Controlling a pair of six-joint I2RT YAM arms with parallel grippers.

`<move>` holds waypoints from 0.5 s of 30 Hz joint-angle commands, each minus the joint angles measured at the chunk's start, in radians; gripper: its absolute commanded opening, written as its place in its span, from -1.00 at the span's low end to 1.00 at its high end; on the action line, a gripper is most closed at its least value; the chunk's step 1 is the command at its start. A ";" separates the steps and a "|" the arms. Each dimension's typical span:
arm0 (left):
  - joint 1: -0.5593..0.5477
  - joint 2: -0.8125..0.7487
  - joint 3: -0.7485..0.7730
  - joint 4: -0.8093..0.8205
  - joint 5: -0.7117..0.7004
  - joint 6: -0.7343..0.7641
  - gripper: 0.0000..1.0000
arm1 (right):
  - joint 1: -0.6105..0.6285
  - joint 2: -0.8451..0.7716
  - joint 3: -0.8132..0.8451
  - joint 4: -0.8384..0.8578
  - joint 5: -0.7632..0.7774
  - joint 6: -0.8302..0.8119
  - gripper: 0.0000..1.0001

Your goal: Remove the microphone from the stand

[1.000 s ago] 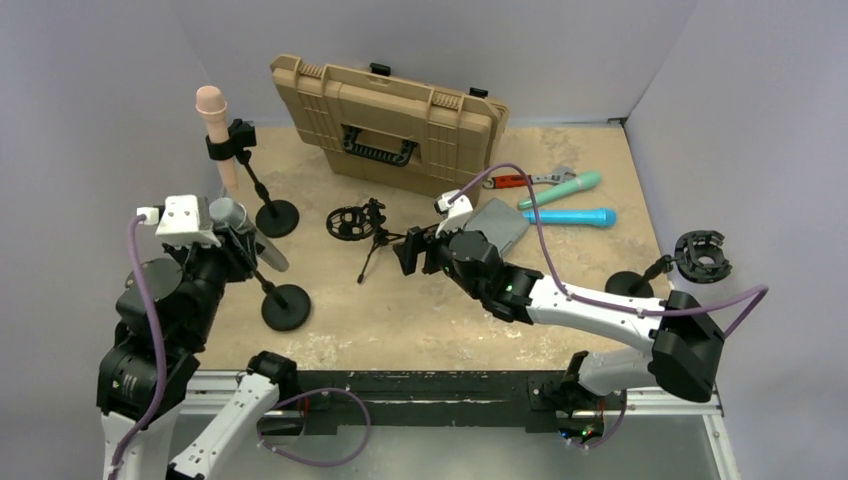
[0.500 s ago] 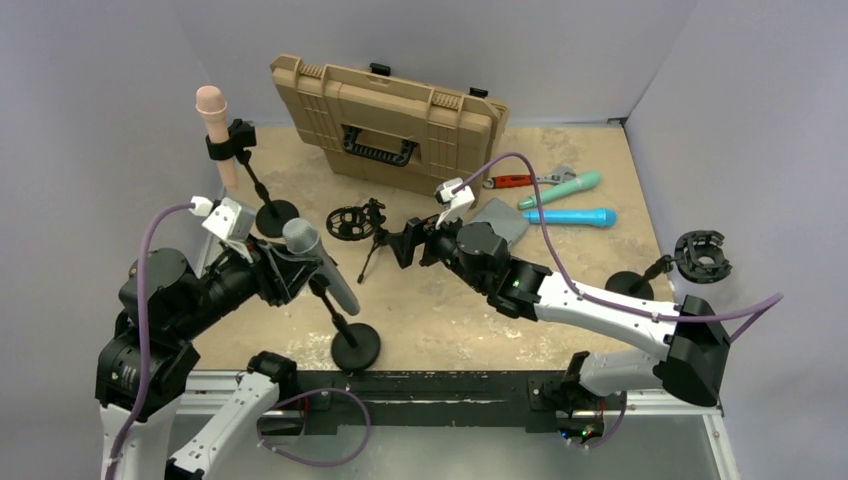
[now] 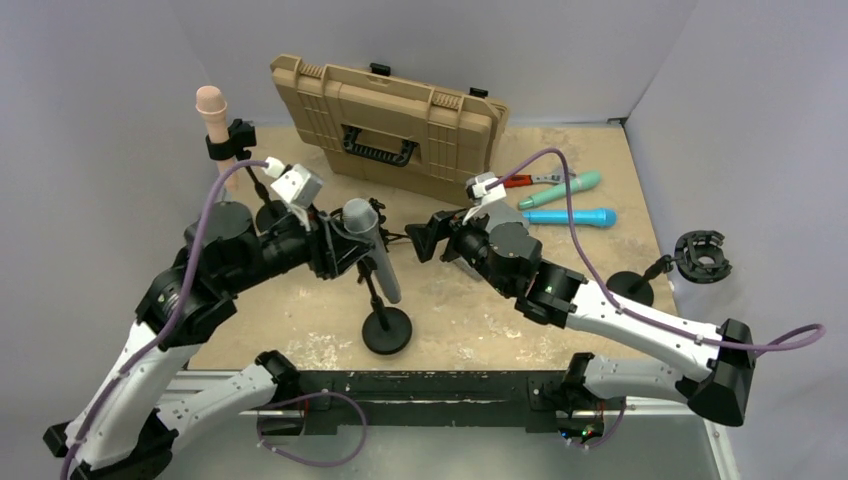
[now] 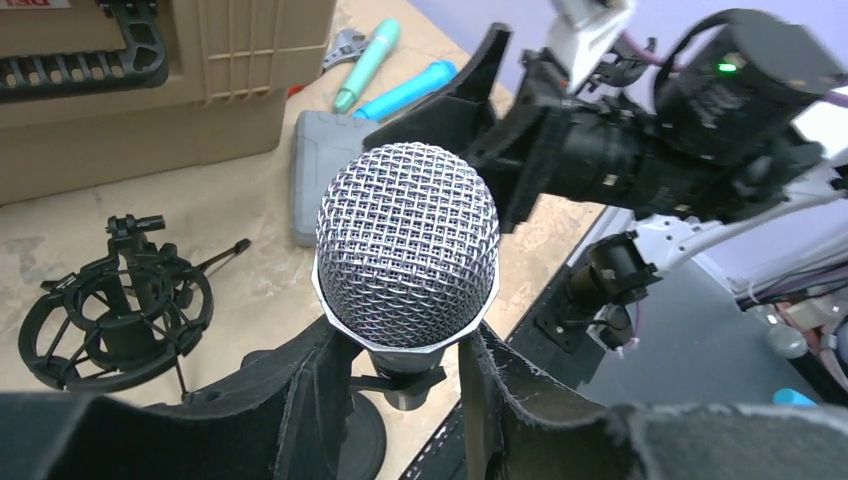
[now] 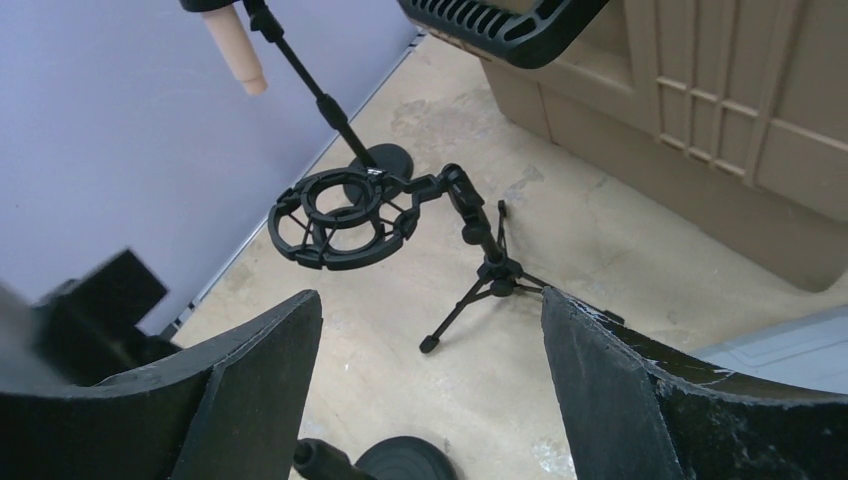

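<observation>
**Mic [image 3: 364,220] clamped in left gripper [image 3: 338,248]; not yet out of stand [image 3: 387,331].**

The mic is seated in the stand's clip above the near-centre of the table [image 3: 460,305], with the round base below it. The left jaws are closed on the body just under the mesh head, 1 finger on each side. This grip is judged to fix the mic so that the stand can be pulled away. The right gripper [image 3: 425,237] is held with its 2 fingers wide apart, nothing between them, just beside the mic and facing it, probably to take the stand. The long axis is tilted: head up toward the far left, tail down toward the near right.
</observation>
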 commanded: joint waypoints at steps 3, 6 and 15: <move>-0.094 0.079 0.044 0.146 -0.228 0.000 -1.00 | -0.004 -0.074 0.049 -0.068 0.072 -0.032 0.58; -0.138 0.099 0.024 0.150 -0.311 -0.034 -1.00 | -0.005 -0.107 0.042 -0.090 0.086 -0.040 0.58; -0.172 0.098 0.003 0.165 -0.307 -0.172 -0.37 | -0.004 -0.169 0.039 -0.009 -0.248 -0.133 0.61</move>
